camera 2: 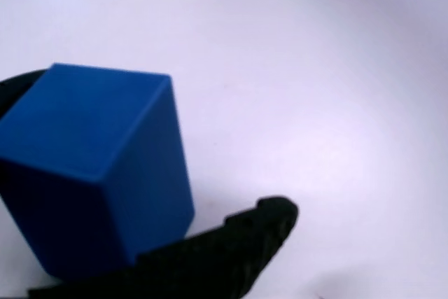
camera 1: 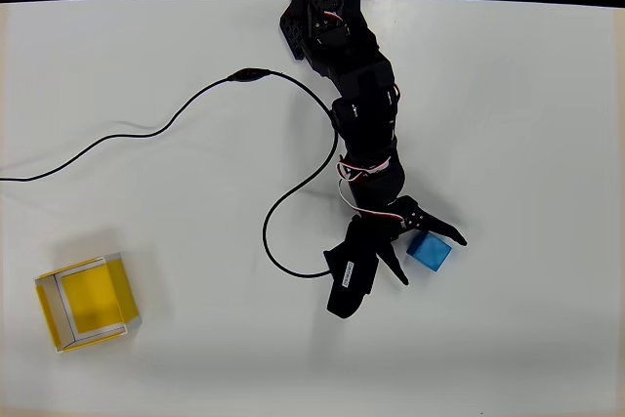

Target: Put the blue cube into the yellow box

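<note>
Blue cube sits on the tabletop between the open fingers of the hand (not yet clamped), so centre it, then squeeze squarely on opposite faces.

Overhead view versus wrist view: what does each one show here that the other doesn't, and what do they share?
Overhead alone: the yellow box at lower left, far from the arm, a black cable looping across the white table, and the arm's whole body. Wrist alone: a close look at the blue cube and one dark finger curving beneath it in the picture. Shared: the cube sits on the table between the open fingers of the end effector, not yet lifted.
</note>
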Robot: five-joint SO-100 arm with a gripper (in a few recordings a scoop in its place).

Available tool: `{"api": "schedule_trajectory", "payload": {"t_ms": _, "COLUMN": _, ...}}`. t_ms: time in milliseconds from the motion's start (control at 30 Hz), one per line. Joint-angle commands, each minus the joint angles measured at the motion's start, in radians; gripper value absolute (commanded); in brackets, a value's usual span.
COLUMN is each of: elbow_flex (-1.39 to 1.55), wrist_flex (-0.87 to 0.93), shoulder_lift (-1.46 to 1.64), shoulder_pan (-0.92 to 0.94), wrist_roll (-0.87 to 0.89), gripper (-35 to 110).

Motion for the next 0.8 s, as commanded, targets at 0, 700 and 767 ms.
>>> {"api": "schedule_trajectory", "payload": {"t_ms": 0, "elbow_flex": -0.077, "wrist_flex": -0.015, "shoulder_lift": 0.032, "shoulder_pan": -0.021, "wrist_roll": -0.031, "gripper": 40}}
{"api": "schedule_trajectory", "payload": {"t_ms": 700, "elbow_flex": -0.126, "wrist_flex": 0.178, "shoulder_lift": 0.164, "shoulder_pan": 0.160, "wrist_roll": -0.189, "gripper": 10}}
{"api": "schedule_trajectory", "payload": {"t_ms": 767, "elbow_flex": -0.144, "wrist_flex": 0.224, "shoulder_lift": 0.212, "shoulder_pan": 0.207, "wrist_roll": -0.190, "gripper": 10}}
